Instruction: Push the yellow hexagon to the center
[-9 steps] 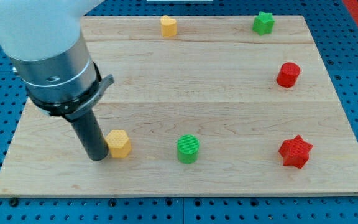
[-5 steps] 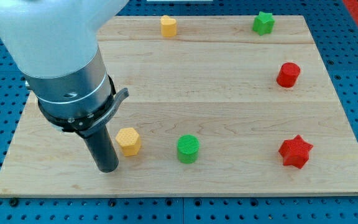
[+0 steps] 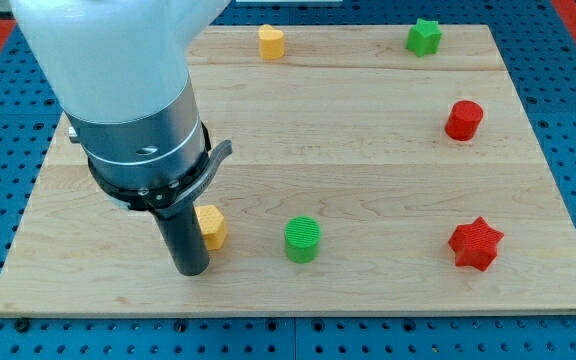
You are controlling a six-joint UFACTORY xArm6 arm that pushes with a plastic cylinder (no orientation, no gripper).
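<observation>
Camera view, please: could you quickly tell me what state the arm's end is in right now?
No claw: a bare rod, holding nothing.
My tip sits against the yellow hexagon, at its lower left in the view.

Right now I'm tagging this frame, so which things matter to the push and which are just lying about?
Job: yellow hexagon; my tip, against its lower left.
Lying about: green cylinder; red star; red cylinder; green star; yellow block.
</observation>
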